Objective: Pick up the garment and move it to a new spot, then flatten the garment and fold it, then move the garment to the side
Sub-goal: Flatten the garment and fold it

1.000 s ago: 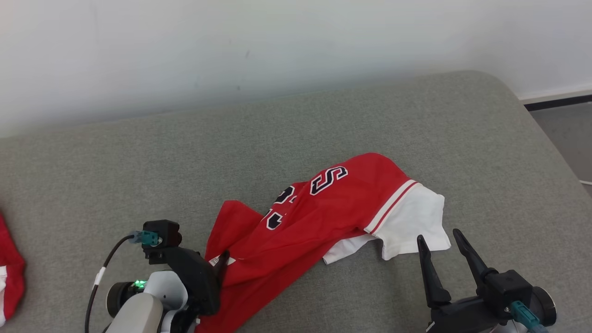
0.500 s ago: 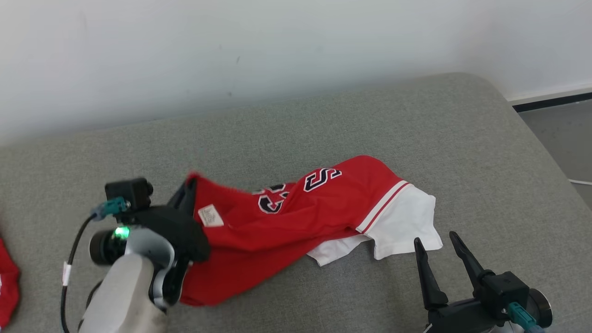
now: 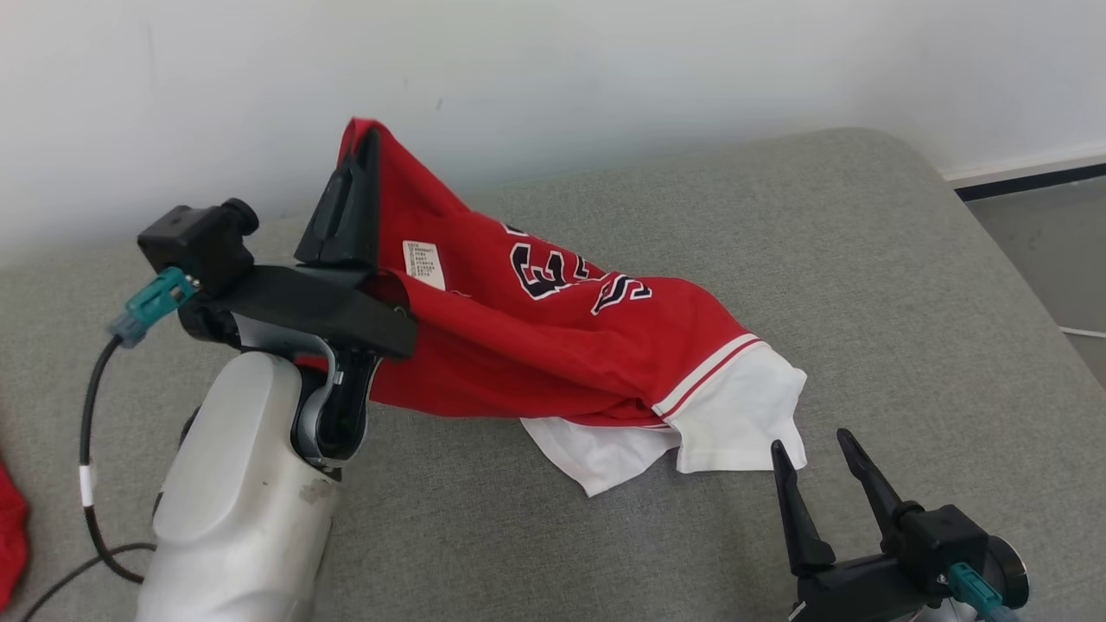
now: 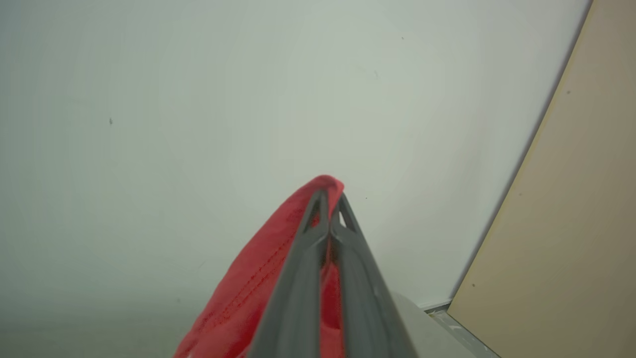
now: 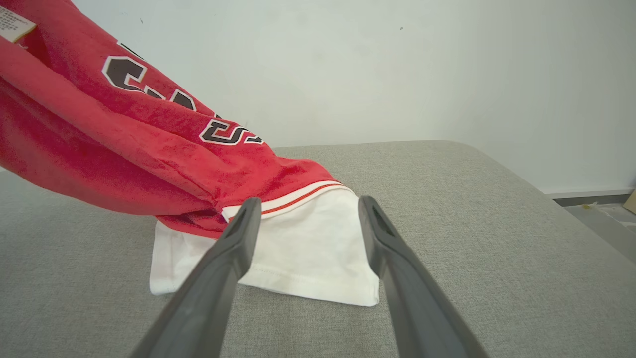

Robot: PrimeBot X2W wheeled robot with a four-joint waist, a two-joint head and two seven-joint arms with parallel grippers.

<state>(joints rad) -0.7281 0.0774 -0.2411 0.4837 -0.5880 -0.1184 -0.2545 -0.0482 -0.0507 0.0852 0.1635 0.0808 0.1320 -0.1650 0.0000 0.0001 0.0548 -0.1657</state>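
At the far left edge a scrap of another red cloth (image 3: 7, 536) lies on the grey upholstered pad (image 3: 864, 259). The left end effector (image 3: 363, 138), fingers pressed together, pinches an edge of the red jersey (image 3: 553, 345) and holds that end up in front of the white wall (image 3: 691, 60). A white label (image 3: 424, 263) shows just beside the grip. The red jersey, with dark lettering, slopes down to the right, and its white sleeve (image 3: 734, 415) rests on the pad. Just beside that sleeve the right end effector (image 3: 809, 441) stands spread, gripping nothing, its fingers pointing toward the white cloth.
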